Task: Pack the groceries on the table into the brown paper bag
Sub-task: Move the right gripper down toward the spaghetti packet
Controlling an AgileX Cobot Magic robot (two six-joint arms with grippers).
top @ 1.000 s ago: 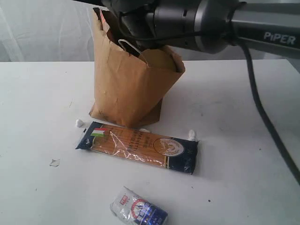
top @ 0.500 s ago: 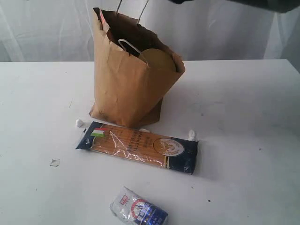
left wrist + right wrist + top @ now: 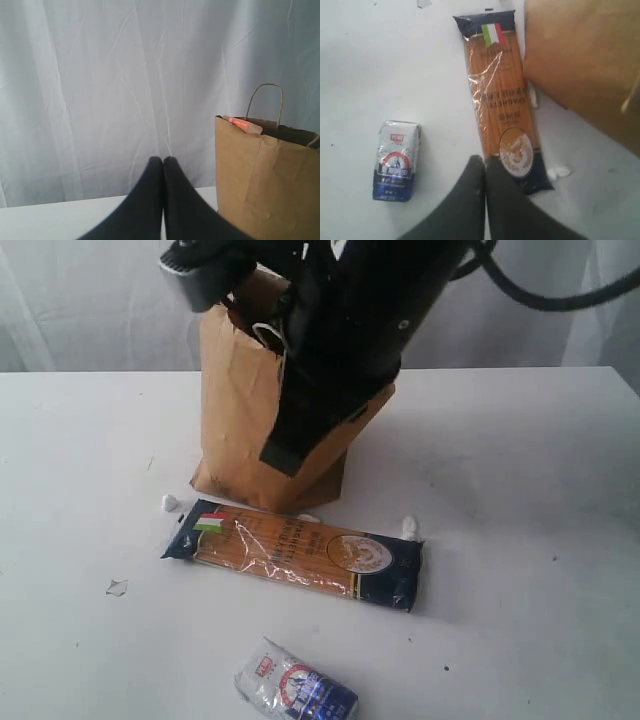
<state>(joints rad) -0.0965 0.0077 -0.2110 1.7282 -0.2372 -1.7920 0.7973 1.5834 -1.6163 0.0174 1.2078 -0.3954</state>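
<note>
The paper bag [image 3: 240, 430] stood on the desk [image 3: 520, 490] with a pouch [image 3: 240, 123] poking out. The spaghetti pack [image 3: 300, 552] and small packet [image 3: 296, 688] lay in front of it, not yet packed. The left pincer [image 3: 163, 160] and right pincer [image 3: 484, 160] were pressed together, holding nothing.

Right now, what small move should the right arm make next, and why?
Probably open the right pincer and lower it onto the spaghetti pack: it hovers shut above the pack, which lies on the table outside the bag.
</note>
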